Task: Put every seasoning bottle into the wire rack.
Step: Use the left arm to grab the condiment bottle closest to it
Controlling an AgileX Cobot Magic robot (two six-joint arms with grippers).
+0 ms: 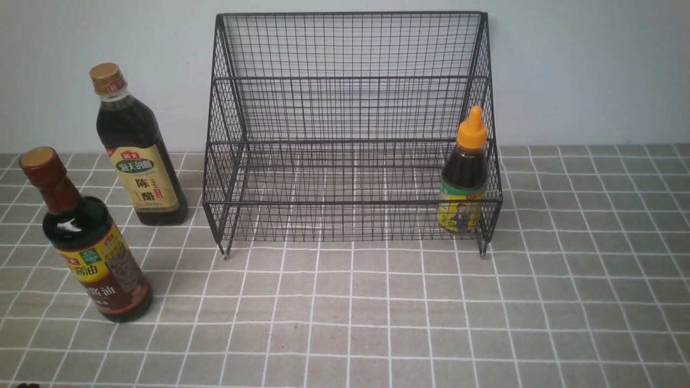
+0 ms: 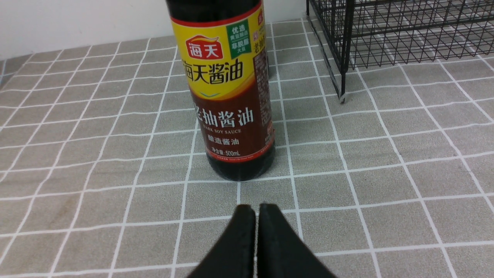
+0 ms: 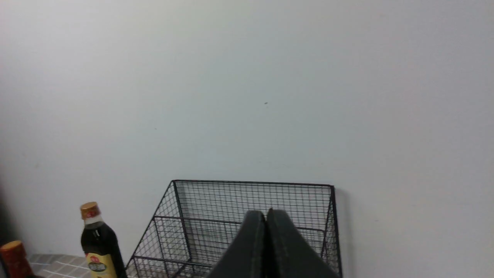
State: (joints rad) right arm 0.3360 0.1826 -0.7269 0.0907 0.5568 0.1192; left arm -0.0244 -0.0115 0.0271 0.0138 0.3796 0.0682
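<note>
The black wire rack [image 1: 350, 108] stands at the back middle against the wall. The small bottle with the orange nozzle cap [image 1: 464, 175] stands inside its lower tier at the right end. The gold-capped bottle with the beige label [image 1: 137, 148] stands on the table left of the rack. The bottle with the brown-red neck and yellow-red label [image 1: 89, 242] stands nearer, at the far left. My left gripper [image 2: 256, 208] is shut and empty, low over the table just short of this bottle [image 2: 227, 88]. My right gripper [image 3: 266, 212] is shut and empty, raised, facing the rack [image 3: 216, 216].
The table is covered by a grey cloth with a white grid [image 1: 431, 312]. A plain pale wall [image 1: 593, 70] rises right behind the rack. Neither arm shows in the front view.
</note>
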